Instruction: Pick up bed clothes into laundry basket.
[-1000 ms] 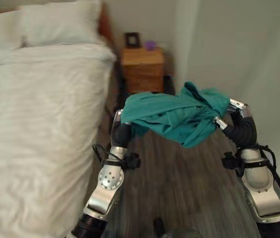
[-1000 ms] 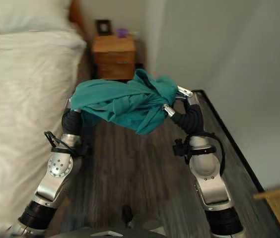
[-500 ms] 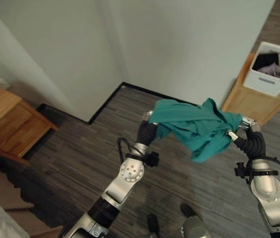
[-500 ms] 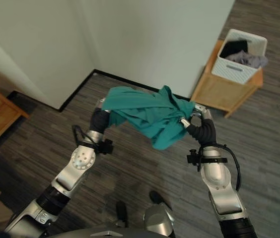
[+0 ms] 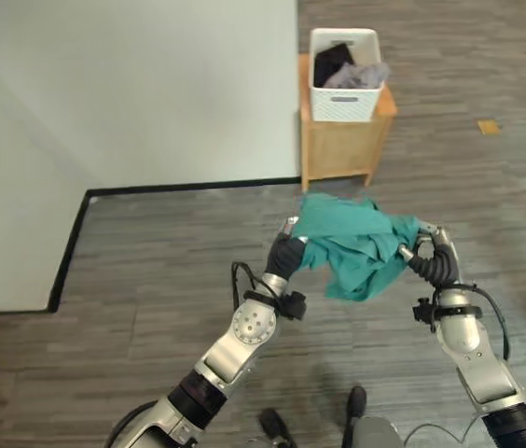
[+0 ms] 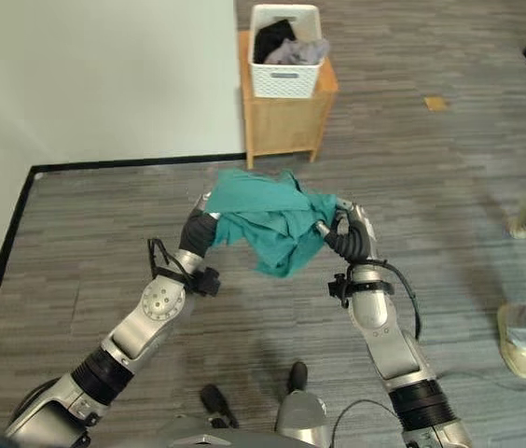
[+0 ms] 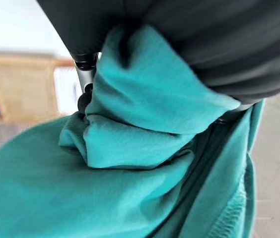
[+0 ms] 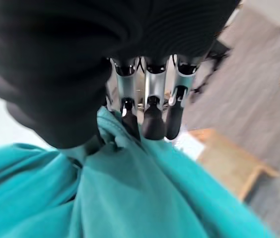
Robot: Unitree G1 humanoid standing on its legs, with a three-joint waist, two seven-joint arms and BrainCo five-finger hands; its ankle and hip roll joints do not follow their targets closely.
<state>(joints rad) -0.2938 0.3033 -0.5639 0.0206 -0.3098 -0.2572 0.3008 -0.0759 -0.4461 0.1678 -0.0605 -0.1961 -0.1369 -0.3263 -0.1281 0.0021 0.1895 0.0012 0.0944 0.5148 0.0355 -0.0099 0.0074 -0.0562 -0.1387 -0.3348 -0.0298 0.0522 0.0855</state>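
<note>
The teal garment (image 5: 354, 254) hung bunched between the two hands, clear of the floor, with a loose fold drooping below them. The left hand (image 5: 290, 235) had cloth gathered up against its palm; its fingers were buried in the folds, so their closure could not be told. The right hand (image 6: 342, 224) had its fingers (image 8: 152, 111) curled down onto the cloth, pinching a ridge of it. It looked light, soft and floppy — likely to slide or trail, so holding it at the bunched middle seemed wise. Against half a second before, the view had swung round — the white laundry basket (image 5: 342, 62) on its wooden stand (image 5: 342, 147) now lay straight ahead rather than off to the right.
</note>
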